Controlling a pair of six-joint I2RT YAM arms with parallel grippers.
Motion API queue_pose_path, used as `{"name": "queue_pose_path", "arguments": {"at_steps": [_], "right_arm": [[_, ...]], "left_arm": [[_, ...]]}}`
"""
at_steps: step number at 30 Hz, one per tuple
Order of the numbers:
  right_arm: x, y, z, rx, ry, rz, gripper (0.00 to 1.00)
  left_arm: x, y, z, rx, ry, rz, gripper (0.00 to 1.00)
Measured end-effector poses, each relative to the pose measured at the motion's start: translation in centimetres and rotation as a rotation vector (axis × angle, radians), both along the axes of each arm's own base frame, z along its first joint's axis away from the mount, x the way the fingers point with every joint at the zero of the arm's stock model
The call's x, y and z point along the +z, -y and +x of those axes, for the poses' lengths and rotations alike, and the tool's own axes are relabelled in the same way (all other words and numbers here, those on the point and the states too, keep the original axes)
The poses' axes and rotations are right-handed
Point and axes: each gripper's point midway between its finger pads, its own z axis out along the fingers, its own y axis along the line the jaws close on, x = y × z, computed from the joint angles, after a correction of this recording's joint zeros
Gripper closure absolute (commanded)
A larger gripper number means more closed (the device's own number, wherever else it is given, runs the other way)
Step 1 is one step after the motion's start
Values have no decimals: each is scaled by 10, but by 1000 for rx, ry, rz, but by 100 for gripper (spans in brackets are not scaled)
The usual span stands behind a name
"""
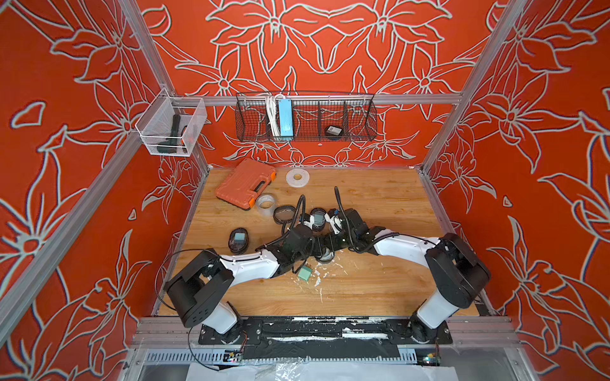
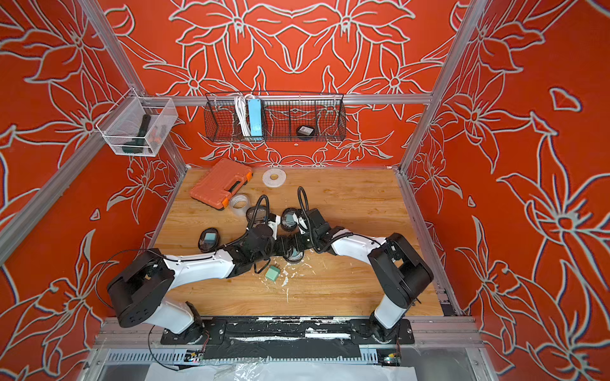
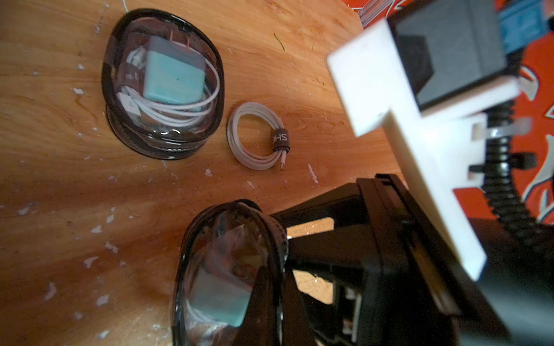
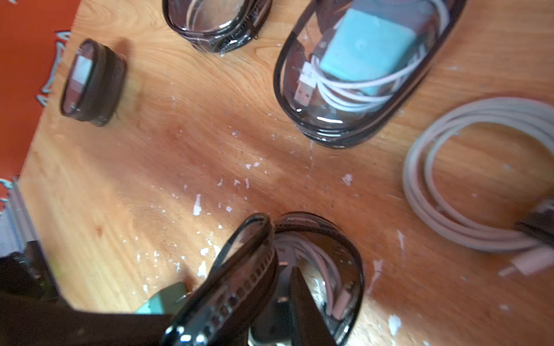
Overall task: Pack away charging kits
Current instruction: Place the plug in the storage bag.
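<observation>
One oval black-rimmed clear-topped pouch holds a coiled white cable; left gripper pinches its glossy raised lid; how wide the right gripper stands, we cannot tell.

Bright even light; top views sharp; wrist views blurry w/ glare on pouch.

Orange case beside tape roll; power strip upright in wire basket.

Flecked wooden worktop, orange plastic tool case, flat white tape ring, clear tape roll, packed oval black-rimmed clear pouch, loose teal cube adapter, coiled white cable.
</observation>
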Motion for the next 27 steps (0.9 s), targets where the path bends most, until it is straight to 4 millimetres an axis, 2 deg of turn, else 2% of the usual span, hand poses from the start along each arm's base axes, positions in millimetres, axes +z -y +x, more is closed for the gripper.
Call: {"name": "queue_pose_path", "arguments": {"at_steps": [11, 14, 18, 24, 27], "right_arm": [[-10, -9, 2, 12, -132, 49, 74], [-19, -8, 4, -6, -157, 38, 73], [-24, -3, 0, -20, -179, 9, 66], [-21, 12, -9, -45, -195, -52, 58], [-18, 18, -12, -54, -192, -72, 52]], "left_arm": [[-6, -6, 0, 4, -6, -3, 100], [-6, -5, -1, -5, -8, -8, 89], [-3, -1, -3, -27, -1, -16, 71], [-6, -8, -6, -22, -5, -7, 36], [1, -13, -6, -10, 9, -25, 24]]}}
